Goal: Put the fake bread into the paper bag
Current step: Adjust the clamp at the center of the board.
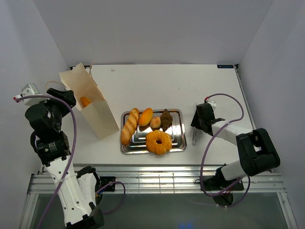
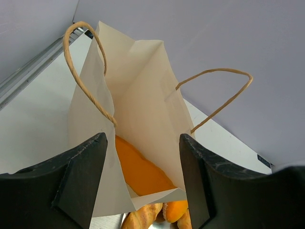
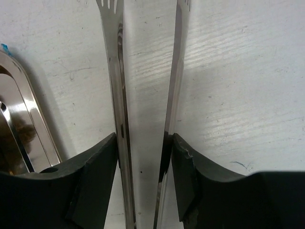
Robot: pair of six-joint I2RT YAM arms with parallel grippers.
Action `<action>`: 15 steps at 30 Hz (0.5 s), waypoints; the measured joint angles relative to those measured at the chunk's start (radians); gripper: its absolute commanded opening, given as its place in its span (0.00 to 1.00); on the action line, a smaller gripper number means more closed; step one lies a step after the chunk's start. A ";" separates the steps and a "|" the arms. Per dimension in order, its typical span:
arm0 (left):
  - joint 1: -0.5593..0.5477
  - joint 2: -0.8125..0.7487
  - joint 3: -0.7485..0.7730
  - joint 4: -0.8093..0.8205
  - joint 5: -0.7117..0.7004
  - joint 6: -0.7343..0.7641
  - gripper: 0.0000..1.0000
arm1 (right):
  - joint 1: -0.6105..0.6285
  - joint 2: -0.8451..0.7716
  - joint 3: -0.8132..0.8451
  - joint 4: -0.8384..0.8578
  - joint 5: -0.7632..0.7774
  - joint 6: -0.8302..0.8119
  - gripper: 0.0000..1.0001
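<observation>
The paper bag [image 1: 90,107] stands open at the left of the table, and one orange loaf of the fake bread [image 1: 85,101] lies inside it. My left gripper [image 1: 66,98] hovers open at the bag's mouth. In the left wrist view its fingers [image 2: 143,138] frame the bag [image 2: 138,109] and the loaf [image 2: 140,169]. A baguette [image 1: 129,125], an oval roll [image 1: 146,116], a dark pastry [image 1: 166,119] and a ring doughnut [image 1: 158,141] lie on the steel tray [image 1: 177,143]. My right gripper [image 1: 199,123] is low at the tray's right, its pads [image 3: 102,162] pressed on both arms of the metal tongs [image 3: 116,71].
A small round roll [image 1: 155,122] sits among the loaves. The tongs [image 1: 194,136] lie on the table just right of the tray, whose rim [image 3: 28,119] shows at the left of the right wrist view. White walls enclose the table on three sides.
</observation>
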 measured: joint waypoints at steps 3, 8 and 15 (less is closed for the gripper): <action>0.000 0.000 -0.009 -0.001 0.000 0.000 0.72 | 0.015 0.019 0.016 -0.001 0.036 0.010 0.56; 0.000 0.000 -0.019 0.000 0.000 0.000 0.72 | 0.047 0.050 0.043 -0.024 0.097 0.024 0.57; 0.000 0.000 -0.020 0.002 0.004 0.000 0.72 | 0.093 0.097 0.087 -0.070 0.190 0.059 0.42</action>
